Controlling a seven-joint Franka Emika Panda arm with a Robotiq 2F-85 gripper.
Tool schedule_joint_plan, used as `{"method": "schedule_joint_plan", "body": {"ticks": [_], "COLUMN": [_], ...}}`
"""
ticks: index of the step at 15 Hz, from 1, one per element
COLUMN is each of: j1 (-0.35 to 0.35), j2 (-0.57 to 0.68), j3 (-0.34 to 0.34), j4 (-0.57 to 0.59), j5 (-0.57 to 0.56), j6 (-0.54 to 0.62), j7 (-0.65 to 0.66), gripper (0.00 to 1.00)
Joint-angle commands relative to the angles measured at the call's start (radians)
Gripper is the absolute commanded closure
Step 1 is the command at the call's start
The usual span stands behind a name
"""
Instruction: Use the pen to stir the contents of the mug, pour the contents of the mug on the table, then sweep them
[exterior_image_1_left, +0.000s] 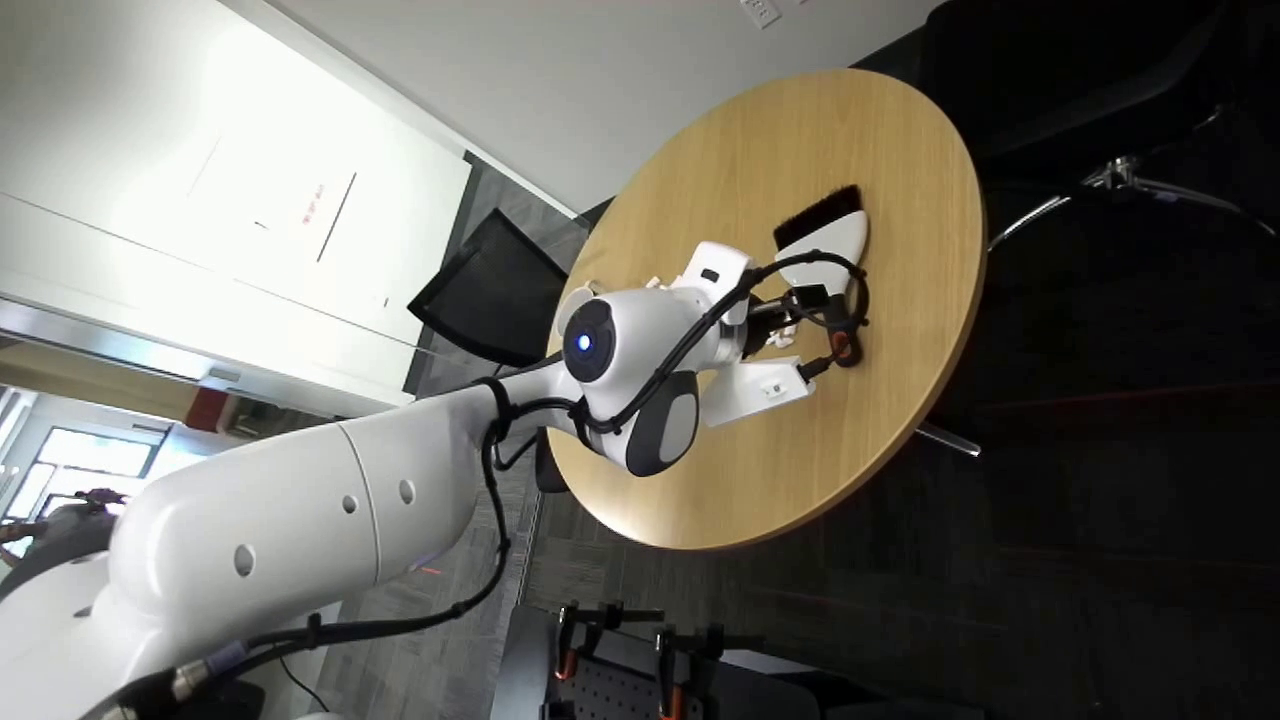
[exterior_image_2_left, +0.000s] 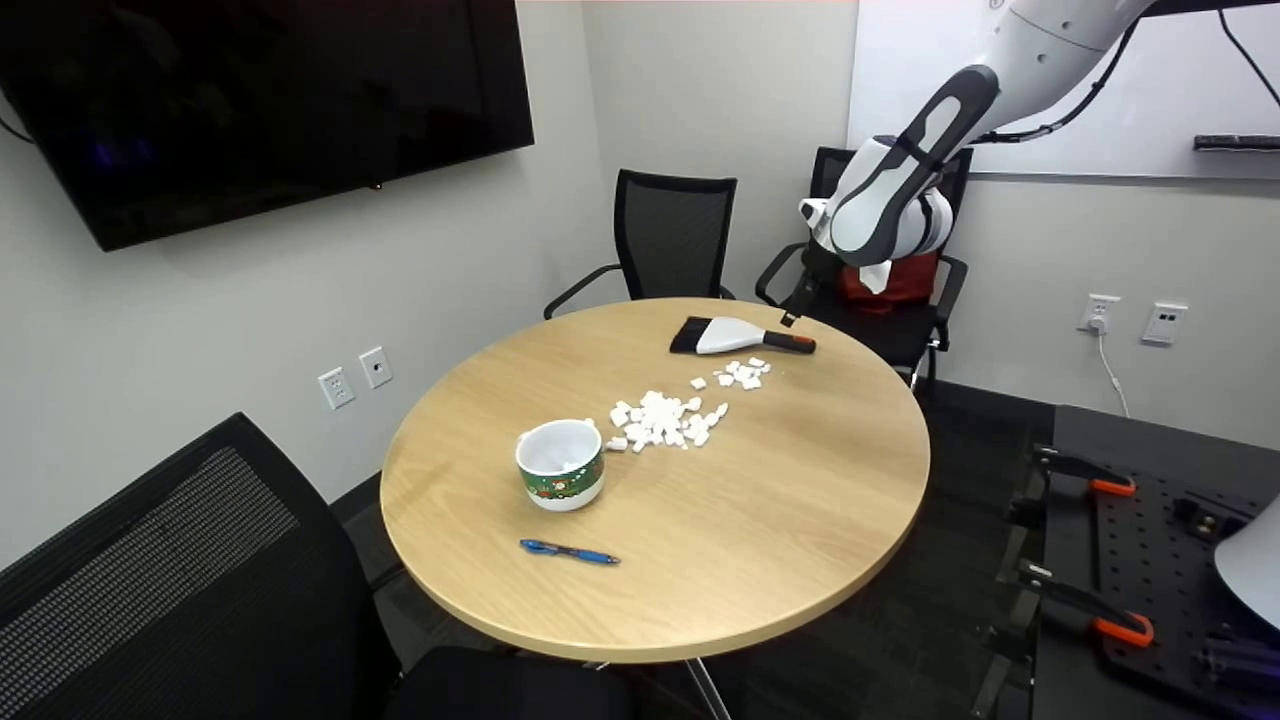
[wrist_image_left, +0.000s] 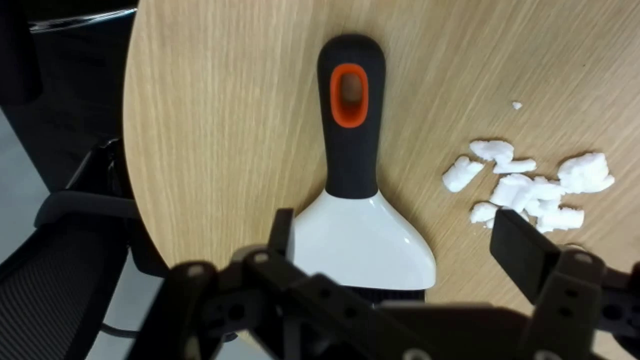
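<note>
Hanging near the far brush (exterior_image_2_left: 735, 335), your gripper (wrist_image_left: 396, 222) stands wide and empty, presumably to grasp it for sweeping; white bits (exterior_image_2_left: 662, 418) lie on the bench (exterior_image_2_left: 720, 530) between brush and upright, near-left mug (exterior_image_2_left: 560, 485).

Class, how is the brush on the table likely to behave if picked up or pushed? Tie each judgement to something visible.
The brush looks likely to lift stiffly, its thick handle running straight into a solid-looking white body. That glossy body may be slippery to grip. Lying flat and flaring wide, the brush would probably slide rather than roll.
</note>
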Motion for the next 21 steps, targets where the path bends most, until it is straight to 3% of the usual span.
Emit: {"method": "schedule_joint_plan", "body": {"ticks": [1,4,14,15,21], "j1": [-0.099,-0.101,-0.008,-0.030,-0.001], "j2": [0.067,0.099,0.201,0.179,0.203], "j3": [0.080,0.069,0.015,0.029,0.002], "j4": [0.061,0.102,0.273,0.220,0.247], "j5": [-0.046,-0.073,-0.059,-0.048,-0.056], "j6": [-0.019,-0.049,-0.169,-0.123,-0.121], "j7": [-0.036,-0.024,-0.020,-0.021,-0.020], "gripper": [0.00,0.00,0.00,0.00,0.00]}}
